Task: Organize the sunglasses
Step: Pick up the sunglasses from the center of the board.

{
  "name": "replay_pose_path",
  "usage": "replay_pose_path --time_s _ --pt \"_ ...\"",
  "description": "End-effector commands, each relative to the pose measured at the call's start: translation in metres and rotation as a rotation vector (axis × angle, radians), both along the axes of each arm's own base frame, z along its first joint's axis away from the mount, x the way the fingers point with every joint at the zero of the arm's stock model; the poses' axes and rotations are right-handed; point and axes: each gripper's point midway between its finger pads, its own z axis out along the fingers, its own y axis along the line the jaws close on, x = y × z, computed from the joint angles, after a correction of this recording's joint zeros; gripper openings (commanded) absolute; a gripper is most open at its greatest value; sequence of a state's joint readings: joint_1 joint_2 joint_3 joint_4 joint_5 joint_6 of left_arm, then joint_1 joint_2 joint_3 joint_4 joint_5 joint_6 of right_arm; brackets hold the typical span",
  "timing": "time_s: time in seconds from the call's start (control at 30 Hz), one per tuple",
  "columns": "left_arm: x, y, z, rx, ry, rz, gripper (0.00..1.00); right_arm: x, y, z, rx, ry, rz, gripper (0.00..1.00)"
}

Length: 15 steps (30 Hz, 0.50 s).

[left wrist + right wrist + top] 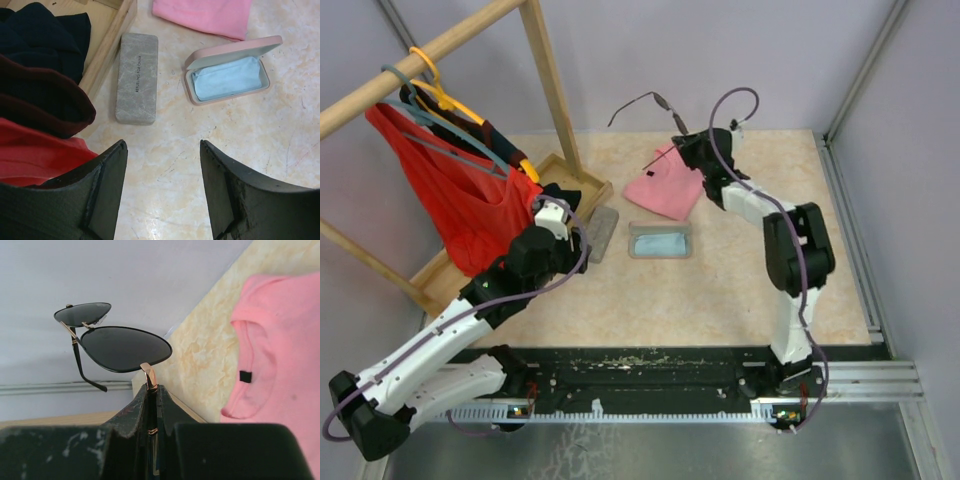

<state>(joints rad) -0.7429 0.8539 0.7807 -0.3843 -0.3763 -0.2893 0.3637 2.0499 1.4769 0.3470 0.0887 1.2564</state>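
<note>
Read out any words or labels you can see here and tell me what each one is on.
"REFUELING FOR CHINA": along the lid of the grey case.
The black tag on the pink shirt: no lettering readable.
The sunglasses: no markings visible.

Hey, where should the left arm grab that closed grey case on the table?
Probably mid-length, across its narrow width, coming straight down: the grey case lies flat and closed, long sides exposed, though the wooden tray sits close to one side.
</note>
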Motion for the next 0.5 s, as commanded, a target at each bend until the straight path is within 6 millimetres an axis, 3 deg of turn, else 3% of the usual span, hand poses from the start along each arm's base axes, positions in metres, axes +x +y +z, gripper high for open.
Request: replay_pose_path --time_s 0.0,0.13,0.27,0.37,0.47 --pt "0.004 0.006 0.006 0.008 -0.034 0.022 0.66 -0.038 -0.043 0.076 -0.1 -0.141 -0.01 0.0" --pt "0.008 0.006 0.014 0.006 -0.055 0.025 0.66 -0.086 -0.085 0.086 -0.136 -0.121 0.023 0.0" --pt "0.013 0.001 0.026 -0.003 -0.074 0.02 0.66 -0.14 -0.117 0.082 -0.202 -0.077 0.072 0.0" --pt "0.017 -0.003 0.036 -0.006 -0.077 0.023 0.66 -0.18 -0.133 0.07 -0.275 -0.037 0.11 0.0" --pt "0.023 -0.006 0.04 -0.004 -0.075 0.03 0.66 -0.217 -0.136 0.05 -0.29 0.002 0.178 0.0"
